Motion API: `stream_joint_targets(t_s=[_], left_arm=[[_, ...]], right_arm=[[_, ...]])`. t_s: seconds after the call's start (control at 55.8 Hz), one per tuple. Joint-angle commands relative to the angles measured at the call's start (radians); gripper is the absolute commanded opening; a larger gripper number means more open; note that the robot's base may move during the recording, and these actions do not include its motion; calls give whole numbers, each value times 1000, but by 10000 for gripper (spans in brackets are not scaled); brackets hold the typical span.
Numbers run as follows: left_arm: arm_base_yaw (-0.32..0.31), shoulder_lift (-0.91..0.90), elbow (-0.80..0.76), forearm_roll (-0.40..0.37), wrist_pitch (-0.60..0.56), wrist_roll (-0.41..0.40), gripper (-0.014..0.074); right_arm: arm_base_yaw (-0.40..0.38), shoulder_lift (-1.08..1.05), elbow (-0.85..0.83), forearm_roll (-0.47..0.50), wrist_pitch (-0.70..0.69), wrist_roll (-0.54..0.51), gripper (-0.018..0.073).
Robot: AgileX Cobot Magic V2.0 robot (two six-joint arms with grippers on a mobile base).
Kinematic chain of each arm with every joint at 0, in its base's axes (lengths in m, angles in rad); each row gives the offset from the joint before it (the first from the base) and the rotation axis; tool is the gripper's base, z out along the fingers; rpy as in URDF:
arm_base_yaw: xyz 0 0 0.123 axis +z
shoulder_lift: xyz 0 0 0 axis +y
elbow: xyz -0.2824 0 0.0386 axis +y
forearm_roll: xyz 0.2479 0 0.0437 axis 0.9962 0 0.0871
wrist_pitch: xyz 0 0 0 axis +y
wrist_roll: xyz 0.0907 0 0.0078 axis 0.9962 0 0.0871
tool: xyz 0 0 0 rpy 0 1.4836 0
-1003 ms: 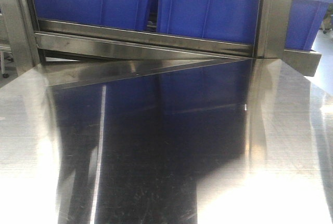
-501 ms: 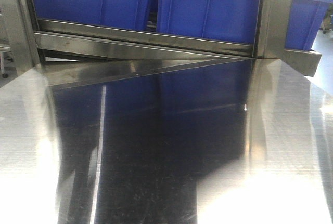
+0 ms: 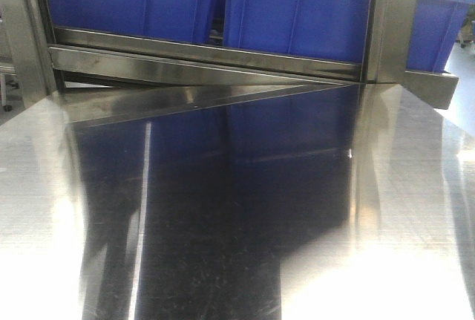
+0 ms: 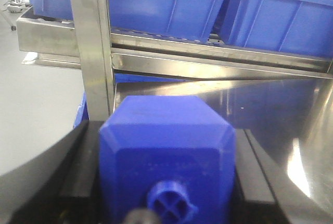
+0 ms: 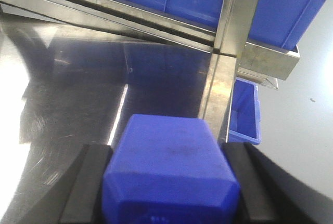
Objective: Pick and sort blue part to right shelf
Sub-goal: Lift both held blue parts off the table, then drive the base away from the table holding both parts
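The left jaws are clamped on a blue part (image 4: 166,146). The right jaws are clamped on a second blue part (image 5: 169,172). Both parts face the right shelf (image 3: 208,56), which stands at the far edge of the table (image 3: 223,223) and carries blue tubs (image 3: 297,15).

2 blue parts (image 4: 166,130) (image 5: 171,151); 2 tools (image 4: 166,177) (image 5: 165,187)

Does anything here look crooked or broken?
The steel strip under the blue tubs slants against the tabletop: a gap at its left end closes toward the post. It may be built so. Nothing looks spilled or broken.
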Motion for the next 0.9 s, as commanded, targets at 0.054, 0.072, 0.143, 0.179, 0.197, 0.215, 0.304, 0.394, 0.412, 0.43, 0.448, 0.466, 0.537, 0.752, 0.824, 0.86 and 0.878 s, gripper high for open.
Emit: stream_joint_targets(t_s=[0.054, 0.072, 0.143, 0.179, 0.197, 0.215, 0.304, 0.394, 0.412, 0.43, 0.448, 0.466, 0.537, 0.752, 0.824, 0.86, 0.878], left_arm=[[-6, 3, -29, -6, -91, -4, 295], [-6, 3, -29, -6, -91, -4, 295], [-6, 3, -29, -6, -91, -4, 295], [-6, 3, -29, -6, -91, -4, 295], [-6, 3, -29, -6, -91, -4, 295], [-6, 3, -29, -6, -91, -4, 295], [-6, 6, -29, -6, -91, -4, 295], [-6, 6, -29, -6, -91, -4, 295], [-6, 6, -29, -6, -93, -4, 295], [-6, 6, -29, -6, -93, -4, 295], [-6, 6, -29, -6, -93, -4, 295], [-6, 6, -29, -6, -93, -4, 295], [-6, 6, -29, -6, -93, -4, 295], [-6, 6, -29, -6, -93, -4, 295], [-6, 6, -29, -6, -93, -4, 295], [-6, 6, -29, -6, -93, -4, 295], [-6, 6, -29, -6, -93, -4, 295]], right_arm=[[-2, 3, -27, -13, -85, -10, 238], [-2, 3, -27, -13, -85, -10, 238], [-2, 3, -27, -13, -85, -10, 238], [-2, 3, -27, -13, -85, -10, 238], [-2, 3, -27, -13, -85, -10, 238], [-2, 3, -27, -13, -85, -10, 238], [-2, 3, -27, -13, -85, -10, 238], [-2, 3, -27, -13, -85, -10, 238], [-2, 3, -27, -13, -85, -10, 238], [-2, 3, -27, -13, -85, -10, 238], [-2, 3, -27, -13, -85, -10, 238], [-2, 3, -27, -13, -85, -10, 238], [-2, 3, -27, -13, -85, -10, 238], [-2, 3, -27, -13, -85, -10, 238], [-2, 3, -27, -13, -85, -10, 238], [-2, 3, -27, -13, -85, -10, 238], [-2, 3, -27, -13, -85, -10, 238]])
